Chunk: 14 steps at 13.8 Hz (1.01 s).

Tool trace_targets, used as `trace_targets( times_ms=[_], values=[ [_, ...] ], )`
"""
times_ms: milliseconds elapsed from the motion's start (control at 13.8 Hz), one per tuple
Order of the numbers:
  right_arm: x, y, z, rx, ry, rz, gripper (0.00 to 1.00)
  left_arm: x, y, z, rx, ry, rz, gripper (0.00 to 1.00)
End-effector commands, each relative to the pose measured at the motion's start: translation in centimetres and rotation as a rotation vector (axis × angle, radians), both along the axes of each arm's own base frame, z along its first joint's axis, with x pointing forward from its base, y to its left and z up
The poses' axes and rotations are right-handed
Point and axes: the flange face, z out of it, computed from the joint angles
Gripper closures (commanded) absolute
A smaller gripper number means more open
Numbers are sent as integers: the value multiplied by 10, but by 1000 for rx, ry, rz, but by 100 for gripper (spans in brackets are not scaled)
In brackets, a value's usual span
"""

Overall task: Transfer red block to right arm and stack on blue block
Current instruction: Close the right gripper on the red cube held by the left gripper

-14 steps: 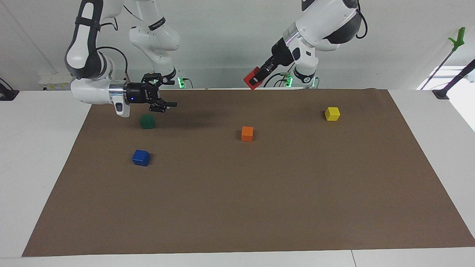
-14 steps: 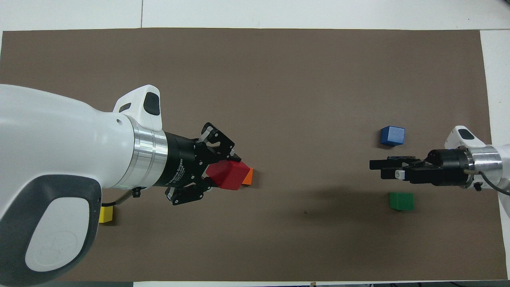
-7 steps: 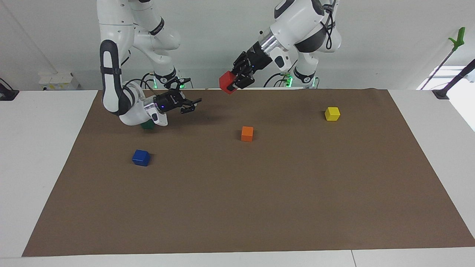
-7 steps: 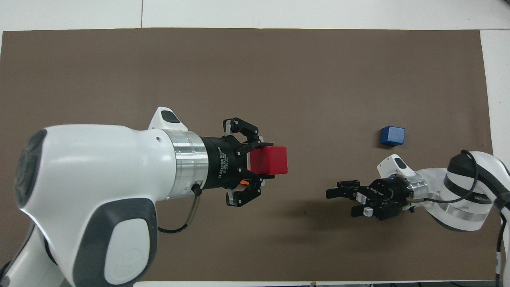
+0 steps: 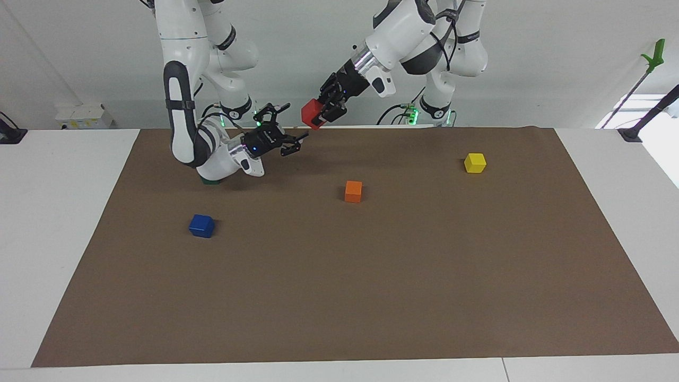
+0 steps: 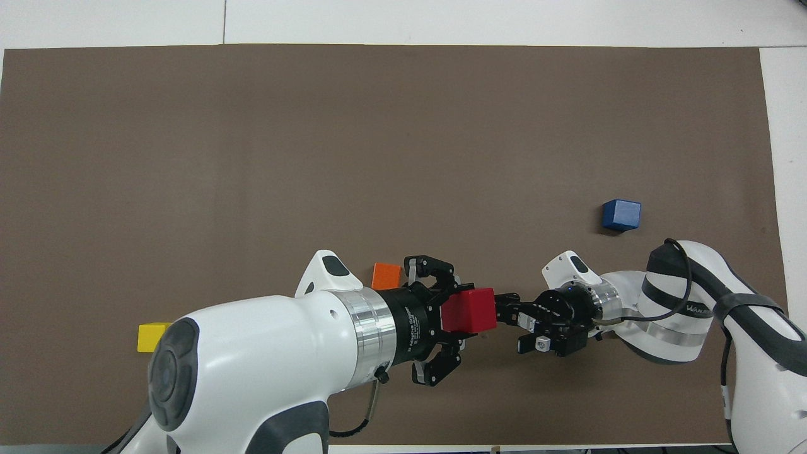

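Left gripper (image 5: 322, 113) clenched on red block (image 5: 311, 113) up top centre of the facing view, right gripper (image 5: 287, 131) spread wide just beside it, not touching, blue block (image 5: 201, 225) on the mat (image 5: 371, 297) lower left, no containers.

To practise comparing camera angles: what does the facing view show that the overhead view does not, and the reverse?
Only the facing view shows a gap between the red block and the open right gripper, both raised above the mat, plus a sliver of the green block under the right arm. Only the overhead view makes the right gripper seem to touch the red block, and it hides the green block. Both show the left gripper shut on the red block, and the blue block, orange block and yellow block on the mat.
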Motion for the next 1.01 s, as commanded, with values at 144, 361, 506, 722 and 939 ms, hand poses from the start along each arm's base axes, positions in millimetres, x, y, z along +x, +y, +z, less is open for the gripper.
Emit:
trace_targets(
  times_ms=[144,361,506,722,939],
  values=[
    [-14,8,5,54,12,-25,0,-20,2,-22,12,-82,-100,100],
    [-11,11,7,67,9,-43,0,-21,2,-22,13,-91,-109,100],
    [-13,21,8,80,9,-46,0,-21,1,-23,14,-94,-116,100],
    [-15,22,7,80,13,-48,1,-22,2,-23,15,-94,-117,100],
    [-18,26,6,78,10,-44,27,-22,2,-27,20,-96,-126,100]
  ],
)
